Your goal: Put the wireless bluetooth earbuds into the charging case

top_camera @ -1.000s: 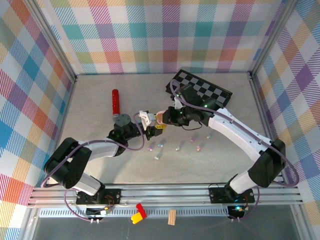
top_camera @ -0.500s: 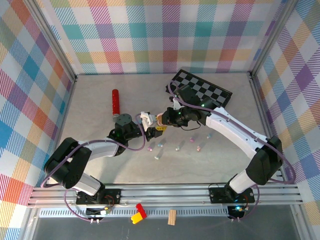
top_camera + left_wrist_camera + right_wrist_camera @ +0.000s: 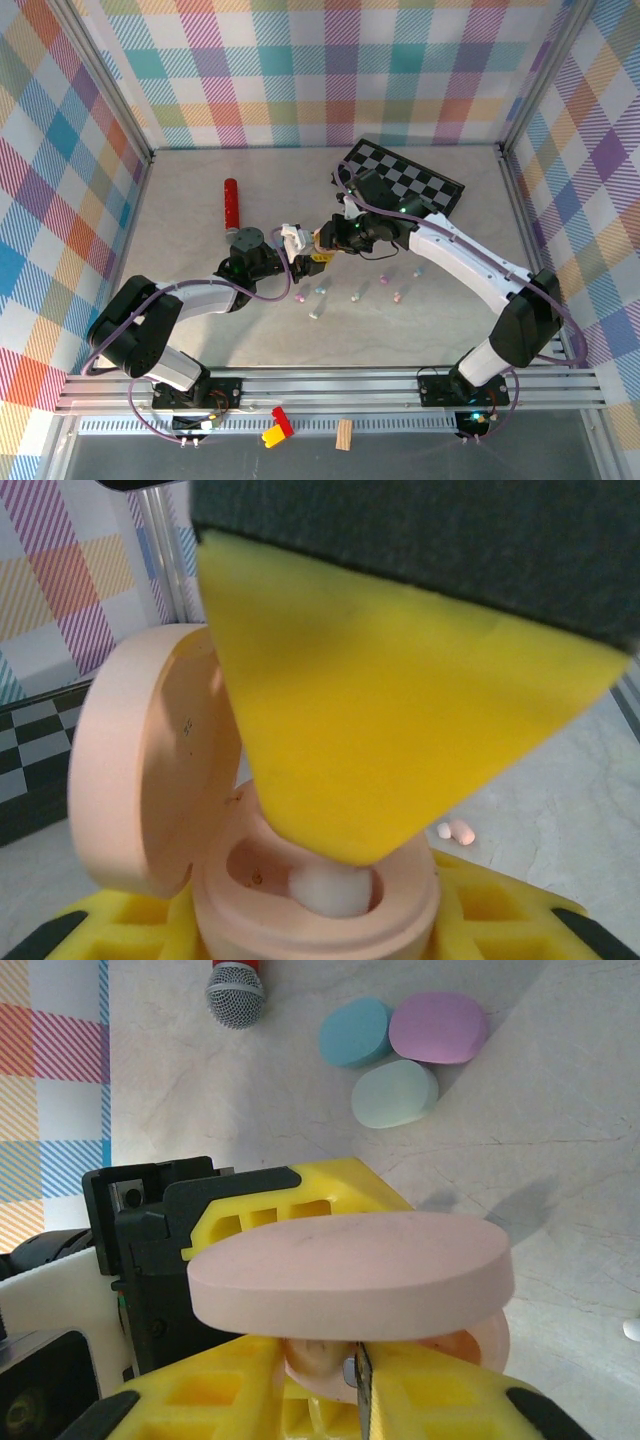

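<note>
Overhead, the left gripper and right gripper meet tip to tip at mid-table, too small there to read. Loose earbuds lie scattered toward 5 o'clock of them, a red microphone lies toward 10 o'clock, and a checkerboard toward 1 o'clock.

The left wrist view gives the detail. The pink charging case stands open with its lid swung up at 9 o'clock, its base clamped between the left gripper's yellow pads. A pale bud sits in one well, probably an earbud, though the right gripper's yellow pad overhangs it from 12 o'clock and hides part of it.

From the right wrist the lid, seen edge-on, blocks the wells. Three closed cases, teal, purple and mint, huddle touching at 12 o'clock. The right gripper's own fingers reach up to the lid from 6 o'clock, with a gap between them.
</note>
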Robot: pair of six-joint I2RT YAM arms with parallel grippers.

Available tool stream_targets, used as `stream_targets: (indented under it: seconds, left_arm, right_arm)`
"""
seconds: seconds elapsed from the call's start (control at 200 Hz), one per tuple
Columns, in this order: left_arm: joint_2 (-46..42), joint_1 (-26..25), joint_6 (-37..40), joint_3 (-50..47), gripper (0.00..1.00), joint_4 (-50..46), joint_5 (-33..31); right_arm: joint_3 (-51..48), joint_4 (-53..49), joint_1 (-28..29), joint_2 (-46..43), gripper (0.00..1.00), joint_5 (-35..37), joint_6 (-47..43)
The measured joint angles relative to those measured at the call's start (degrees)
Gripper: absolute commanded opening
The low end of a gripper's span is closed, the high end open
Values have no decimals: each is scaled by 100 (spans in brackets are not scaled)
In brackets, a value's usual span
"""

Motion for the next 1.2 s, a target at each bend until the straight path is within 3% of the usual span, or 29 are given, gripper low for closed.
stream_targets:
  seconds: [0.4,0.66,0.93,1.075,1.2]
  left_arm:
    - [-2,0,-7,0,37,17,-2]
    - [-4,103,-289,-2,37,553,26]
    - [-208,168,-433,-205,37,619,48]
    - [-562,168,-452,-267,37,518,48]
    - [-787,168,-455,-273,37,413,50]
  right_arm:
    - [-44,114,0,-98,42,57,4]
    - [-1056,219,-125,-1515,43,588,63]
    - [-3276,520,-1639,-3012,47,669,595]
    - [-4291,769,-2356,-3034,49,505,758]
    - [-4597,953,-2658,-2638,50,275,723]
